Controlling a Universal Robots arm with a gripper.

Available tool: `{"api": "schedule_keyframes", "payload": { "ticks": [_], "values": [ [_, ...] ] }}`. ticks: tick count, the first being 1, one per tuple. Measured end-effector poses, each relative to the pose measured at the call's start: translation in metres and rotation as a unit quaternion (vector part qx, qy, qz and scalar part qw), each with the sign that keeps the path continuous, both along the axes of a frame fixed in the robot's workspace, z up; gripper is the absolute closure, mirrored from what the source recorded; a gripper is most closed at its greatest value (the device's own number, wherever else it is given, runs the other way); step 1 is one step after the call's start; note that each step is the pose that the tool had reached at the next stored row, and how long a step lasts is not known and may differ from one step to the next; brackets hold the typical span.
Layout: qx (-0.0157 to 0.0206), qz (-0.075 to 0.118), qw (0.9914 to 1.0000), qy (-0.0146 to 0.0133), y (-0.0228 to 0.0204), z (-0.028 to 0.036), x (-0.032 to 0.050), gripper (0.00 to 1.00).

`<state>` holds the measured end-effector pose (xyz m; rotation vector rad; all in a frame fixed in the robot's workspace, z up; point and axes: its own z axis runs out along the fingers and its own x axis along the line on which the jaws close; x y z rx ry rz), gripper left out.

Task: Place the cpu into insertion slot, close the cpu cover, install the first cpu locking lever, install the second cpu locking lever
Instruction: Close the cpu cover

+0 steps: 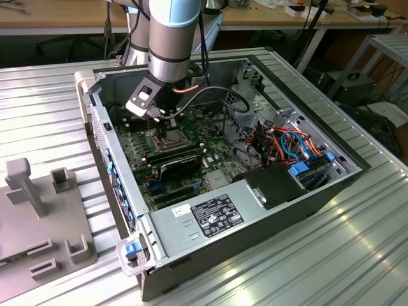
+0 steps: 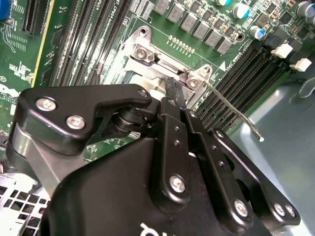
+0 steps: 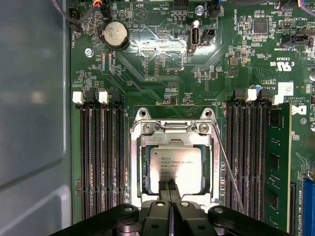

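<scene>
One cpu [image 3: 175, 160], a dull silver square with faint print, lies in the insertion slot [image 3: 145, 172] beneath the flat cpu cover [image 3: 215, 167]. End effector [image 3: 170, 185] fingers are together, their tips hiding the chip's near edge.

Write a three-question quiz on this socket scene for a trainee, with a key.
1. True or false: the cpu sits in the insertion slot.
2. Pick one: the cpu cover is A) lying down around the cpu, B) standing upright on its hinge, C) taken off entirely.
3. Fill in: in the first wrist view, the gripper at the cpu's edge has its fingers ___ (open or shut).

Key: 1 true; 2 A; 3 shut.
</scene>
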<state>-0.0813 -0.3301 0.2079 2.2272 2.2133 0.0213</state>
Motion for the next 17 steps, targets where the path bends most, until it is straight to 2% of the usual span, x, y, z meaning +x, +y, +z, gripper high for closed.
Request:
{"api": "schedule_keyframes", "payload": {
  "ticks": [10, 14, 17],
  "values": [
    [-0.0034, 0.000, 0.99999, 0.0001, 0.0001, 0.0054, 0.0015, 0.89],
    [-0.0058, 0.000, 0.99998, 0.0034, 0.0000, 0.0054, 0.0118, 0.89],
    [-0.0070, 0.000, 0.99996, 0.0050, 0.0000, 0.0054, 0.0158, 0.89]
  ]
}}
